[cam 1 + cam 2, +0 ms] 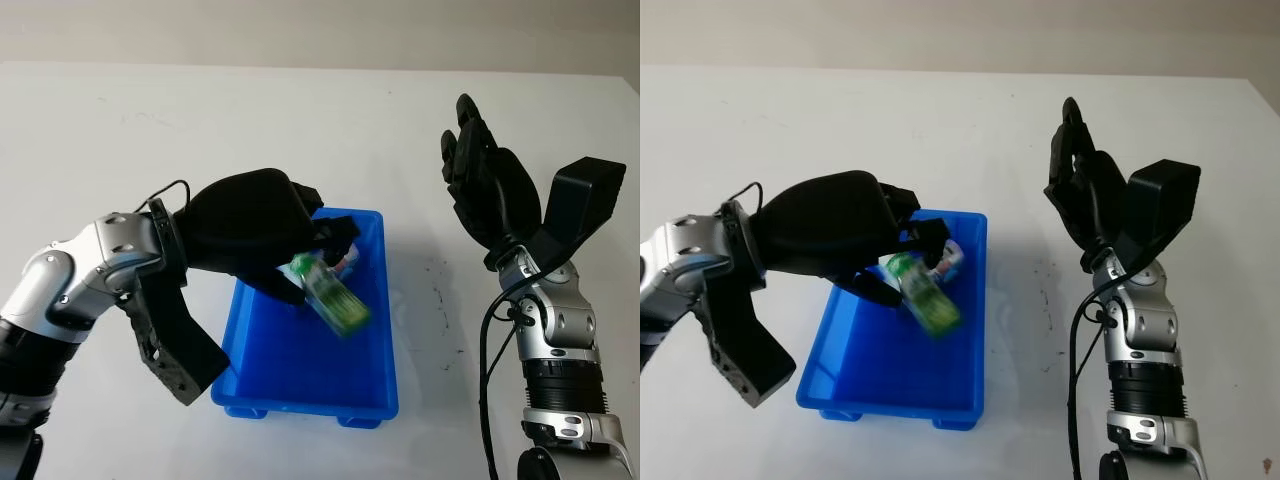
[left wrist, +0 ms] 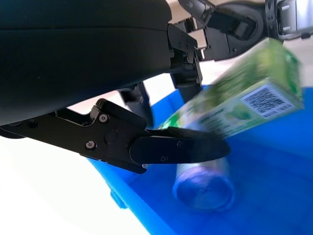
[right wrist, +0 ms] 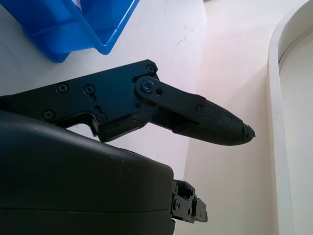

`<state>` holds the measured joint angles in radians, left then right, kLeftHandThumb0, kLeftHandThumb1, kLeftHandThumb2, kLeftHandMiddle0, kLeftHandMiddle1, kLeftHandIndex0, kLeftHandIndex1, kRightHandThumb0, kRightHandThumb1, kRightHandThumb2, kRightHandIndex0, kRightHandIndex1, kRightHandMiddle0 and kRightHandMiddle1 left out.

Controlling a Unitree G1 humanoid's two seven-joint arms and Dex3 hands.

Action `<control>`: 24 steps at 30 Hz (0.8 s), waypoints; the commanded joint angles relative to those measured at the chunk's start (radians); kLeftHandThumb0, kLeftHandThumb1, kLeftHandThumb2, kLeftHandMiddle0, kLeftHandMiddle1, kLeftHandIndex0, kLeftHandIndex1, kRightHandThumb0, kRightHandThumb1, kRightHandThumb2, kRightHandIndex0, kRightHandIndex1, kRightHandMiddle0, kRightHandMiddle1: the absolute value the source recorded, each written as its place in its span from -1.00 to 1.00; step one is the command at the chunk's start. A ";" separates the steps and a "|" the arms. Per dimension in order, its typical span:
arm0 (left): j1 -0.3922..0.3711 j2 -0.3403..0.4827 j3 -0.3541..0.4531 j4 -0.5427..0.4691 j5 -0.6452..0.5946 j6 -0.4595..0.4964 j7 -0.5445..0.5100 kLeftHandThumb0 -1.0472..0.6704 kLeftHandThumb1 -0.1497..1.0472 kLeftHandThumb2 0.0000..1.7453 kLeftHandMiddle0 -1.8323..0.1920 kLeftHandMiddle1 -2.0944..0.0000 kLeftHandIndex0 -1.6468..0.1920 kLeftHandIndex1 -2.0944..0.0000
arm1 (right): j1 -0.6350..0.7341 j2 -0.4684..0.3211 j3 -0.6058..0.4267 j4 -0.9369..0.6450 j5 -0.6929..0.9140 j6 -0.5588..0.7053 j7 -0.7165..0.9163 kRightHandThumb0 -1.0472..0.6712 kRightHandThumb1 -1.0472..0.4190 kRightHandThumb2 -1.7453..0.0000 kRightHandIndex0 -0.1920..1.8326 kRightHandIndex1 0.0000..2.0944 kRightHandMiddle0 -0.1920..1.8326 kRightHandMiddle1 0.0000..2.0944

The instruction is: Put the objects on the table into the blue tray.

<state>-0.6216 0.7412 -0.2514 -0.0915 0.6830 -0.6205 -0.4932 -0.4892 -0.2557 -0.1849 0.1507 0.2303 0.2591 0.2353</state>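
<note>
**Green carton over the blue tray**

The green carton [image 1: 335, 300] sits tilted and blurred above the blue tray [image 1: 375, 385], over its far half, just off the tips of my left hand [image 1: 255, 235]. I cannot tell whether my fingers [image 2: 181, 149] touch it; in the left wrist view one finger crosses in front of the carton's lower edge. Under the carton, a small clear bottle [image 2: 203, 181] lies on its side on the tray floor near the far wall. My left hand hovers over the tray's far left corner, fingers curled toward the carton. The tray stands on the white table [image 1: 120, 130], near its front edge. My right hand [image 1: 485, 185] is open, raised well to the right of the tray, holding nothing.
</note>
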 commanded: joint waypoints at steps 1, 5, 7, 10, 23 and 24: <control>0.002 0.008 0.005 -0.020 -0.026 0.013 -0.022 -0.71 1.00 -0.40 0.63 0.86 0.68 0.62 | 0.001 -0.004 -0.003 -0.013 0.000 0.005 -0.004 -0.63 -1.00 0.10 -1.00 -1.00 -1.00 -1.00; -0.015 0.015 0.018 -0.027 -0.085 0.044 -0.075 -0.78 1.00 -0.48 0.72 0.95 0.66 0.76 | 0.001 -0.005 -0.002 -0.003 0.001 -0.006 0.001 -0.63 -1.00 0.10 -1.00 -1.00 -1.00 -1.00; -0.027 0.016 0.029 -0.029 -0.131 0.071 -0.106 -0.81 1.00 -0.52 0.76 0.97 0.68 0.80 | 0.000 -0.006 -0.003 0.001 0.002 -0.010 0.005 -0.62 -1.00 0.10 -1.00 -1.00 -1.00 -1.00; -0.058 0.011 0.066 -0.035 -0.281 0.193 -0.201 -0.81 1.00 -0.57 0.87 0.99 0.79 0.88 | 0.000 -0.004 -0.002 0.000 0.002 -0.005 0.006 -0.63 -1.00 0.11 -1.00 -1.00 -1.00 -1.00; 0.038 -0.164 0.437 0.010 -0.914 0.661 -0.107 -0.81 1.00 -0.36 0.89 0.96 0.89 0.95 | -0.001 0.007 0.005 -0.012 0.003 -0.020 0.006 -0.65 -1.00 0.11 -1.00 -1.00 -1.00 -1.00; 0.066 -0.192 0.463 0.005 -0.934 0.660 -0.069 -0.79 1.00 -0.34 0.91 0.96 0.90 0.96 | 0.000 0.008 0.006 -0.013 0.003 -0.023 0.007 -0.65 -1.00 0.11 -1.00 -1.00 -1.00 -1.00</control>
<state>-0.5943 0.5779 0.1725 -0.0711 -0.2266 0.0382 -0.5919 -0.4894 -0.2511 -0.1805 0.1551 0.2331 0.2519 0.2412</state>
